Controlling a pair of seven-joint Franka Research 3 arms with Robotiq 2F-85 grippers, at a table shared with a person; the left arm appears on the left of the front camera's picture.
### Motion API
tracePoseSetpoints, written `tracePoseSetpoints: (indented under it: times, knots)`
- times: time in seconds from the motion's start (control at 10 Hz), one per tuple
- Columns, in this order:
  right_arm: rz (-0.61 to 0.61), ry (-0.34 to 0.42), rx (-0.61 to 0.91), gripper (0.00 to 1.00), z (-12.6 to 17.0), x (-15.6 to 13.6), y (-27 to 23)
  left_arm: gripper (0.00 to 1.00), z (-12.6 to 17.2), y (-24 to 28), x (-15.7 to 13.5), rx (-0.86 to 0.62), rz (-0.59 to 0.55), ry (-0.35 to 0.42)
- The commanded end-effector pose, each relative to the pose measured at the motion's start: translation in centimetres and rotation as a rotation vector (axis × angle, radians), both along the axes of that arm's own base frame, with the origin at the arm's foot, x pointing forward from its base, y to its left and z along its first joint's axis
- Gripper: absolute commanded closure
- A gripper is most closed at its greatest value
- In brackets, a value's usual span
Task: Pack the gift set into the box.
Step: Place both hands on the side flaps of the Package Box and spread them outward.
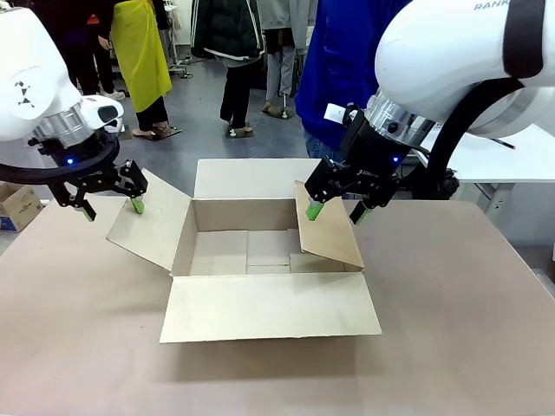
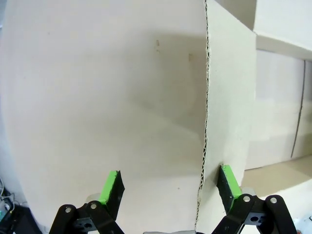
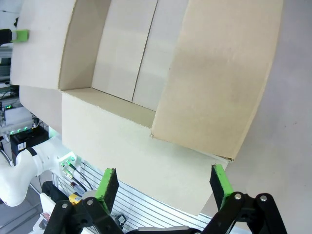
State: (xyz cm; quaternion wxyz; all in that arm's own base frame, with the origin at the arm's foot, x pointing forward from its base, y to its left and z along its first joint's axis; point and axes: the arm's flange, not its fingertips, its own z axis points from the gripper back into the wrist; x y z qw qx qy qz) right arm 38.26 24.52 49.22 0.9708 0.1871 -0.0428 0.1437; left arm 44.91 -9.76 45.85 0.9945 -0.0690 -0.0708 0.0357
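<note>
The box (image 1: 243, 212), a large brown carton, stands open in the middle of the table with its four flaps spread and its bare bottom panels showing. My left gripper (image 1: 112, 209) is open at the upper corner of the left flap (image 1: 152, 221). In the left wrist view the flap's corrugated edge (image 2: 204, 122) runs between the fingers of the left gripper (image 2: 169, 178), close to one pad. My right gripper (image 1: 337, 212) is open at the top of the raised right flap (image 1: 329, 232). In the right wrist view that flap (image 3: 219, 78) lies just beyond the gripper (image 3: 164, 173). The gift set is out of view.
A person in a blue top (image 1: 338, 69) stands right behind the box at the far side. A small printed cardboard box (image 1: 17, 206) sits off the table's left edge. A white table (image 1: 494, 156) stands at the right. Brown tabletop (image 1: 451, 329) stretches around the carton.
</note>
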Motion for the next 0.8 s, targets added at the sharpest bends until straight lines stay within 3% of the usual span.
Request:
tracePoseSetpoints:
  times: [0.0,0.1,0.2,0.3,0.4,0.5,0.6,0.7]
  knots:
    - [0.000,0.000,0.000,0.00,0.0,0.0,0.0,0.00,0.5,-0.2,-0.2,0.033,0.012,-0.016]
    - [-0.096,-0.041,-0.087,0.00,1.3,2.7,4.3,0.00,0.5,-0.2,-0.2,0.033,0.012,-0.016]
    - [-0.321,-0.097,-0.227,0.00,1.6,5.9,7.9,0.00,0.5,-0.2,-0.2,0.033,0.012,-0.016]
    - [-0.404,-0.071,-0.266,0.00,0.4,9.0,10.6,0.00,0.5,-0.2,-0.2,0.033,0.012,-0.016]
    - [-0.463,-0.009,-0.343,0.00,-1.5,10.4,10.3,0.00,0.5,-0.2,-0.2,0.033,0.012,-0.016]
    - [-0.309,0.112,-0.309,0.00,-2.2,9.8,9.0,0.00,0.5,-0.2,-0.2,0.033,0.012,-0.016]
    - [-0.318,-0.115,-0.185,0.00,-0.8,7.4,7.4,0.00,0.5,-0.2,-0.2,0.033,0.012,-0.016]
    - [-0.355,-0.047,-0.265,0.00,-3.1,9.3,7.5,0.00,0.5,-0.2,-0.2,0.033,0.012,-0.016]
